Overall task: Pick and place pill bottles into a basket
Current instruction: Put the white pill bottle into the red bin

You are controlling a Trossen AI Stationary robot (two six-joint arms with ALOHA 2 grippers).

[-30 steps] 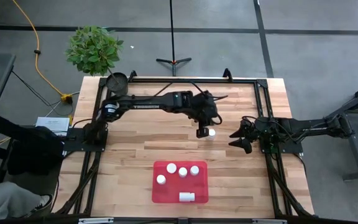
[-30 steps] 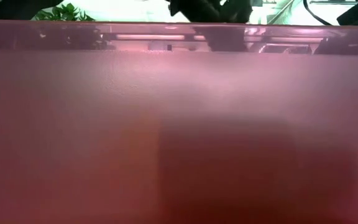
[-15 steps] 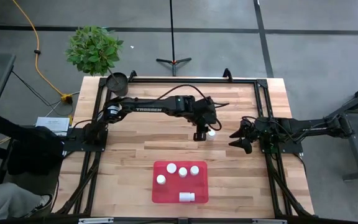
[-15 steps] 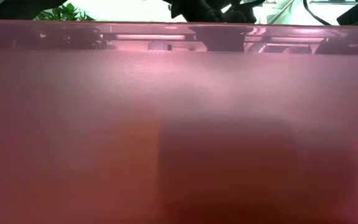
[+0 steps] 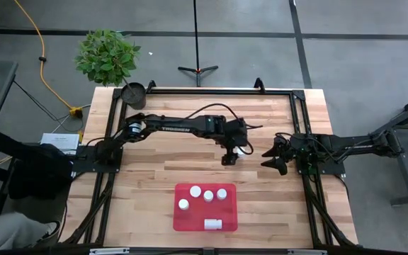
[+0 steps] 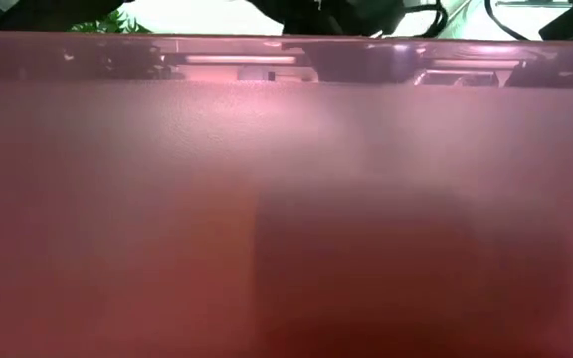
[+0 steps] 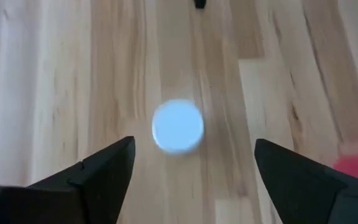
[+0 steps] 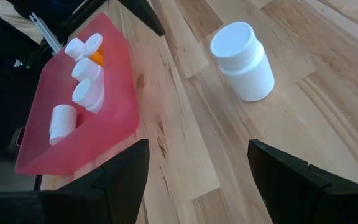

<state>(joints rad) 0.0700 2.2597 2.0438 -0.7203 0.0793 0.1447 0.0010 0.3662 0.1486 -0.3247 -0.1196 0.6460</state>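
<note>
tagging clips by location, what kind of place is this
Probably a robotics lab or workshop: a wooden table in a black metal frame, grey taped floor, a stand and potted plant behind.

Red basket wall — view-filling

Table: light wooden butcher-block top, edged by a black metal frame.
Loose bottle: a white pill bottle stands upright on the bare wood near the middle.
Tray: a red basket lies flat near the front edge.
Far-left corner: small dark round pot.
</note>
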